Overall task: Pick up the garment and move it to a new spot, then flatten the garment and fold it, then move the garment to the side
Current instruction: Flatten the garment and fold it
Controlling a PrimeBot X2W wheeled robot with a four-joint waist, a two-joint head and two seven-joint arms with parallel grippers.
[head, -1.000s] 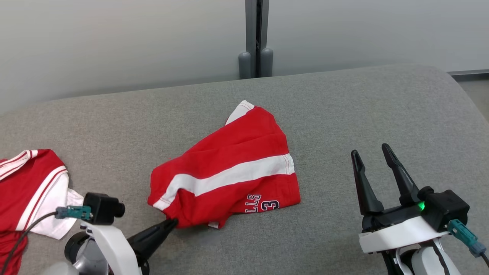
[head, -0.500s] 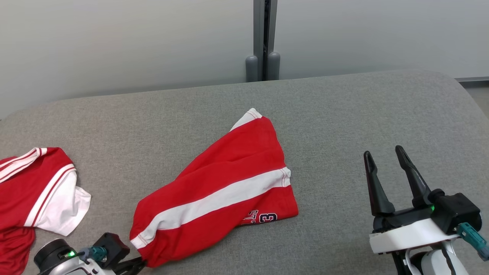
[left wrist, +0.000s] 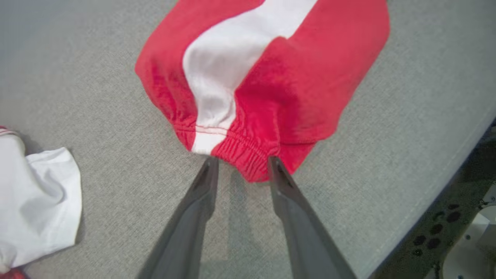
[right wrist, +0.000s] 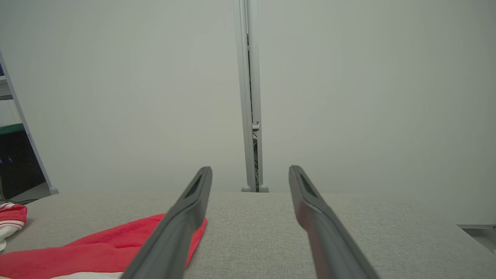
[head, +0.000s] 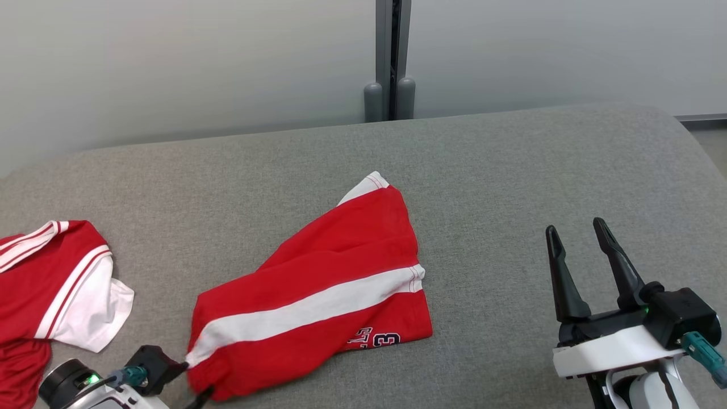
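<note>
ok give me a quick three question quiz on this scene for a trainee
1. True or false: the right hand is gripping the red shorts with a white stripe.
2. Which part of the shorts sits at the fingertips of the left hand? A) leg hem B) gathered elastic waistband C) printed number
3. What lies on the grey fabric cushion to the robot's left of the shorts?

Key: 1 false, it is open and apart from them. 2 B. 3 a red and white shirt.
</note>
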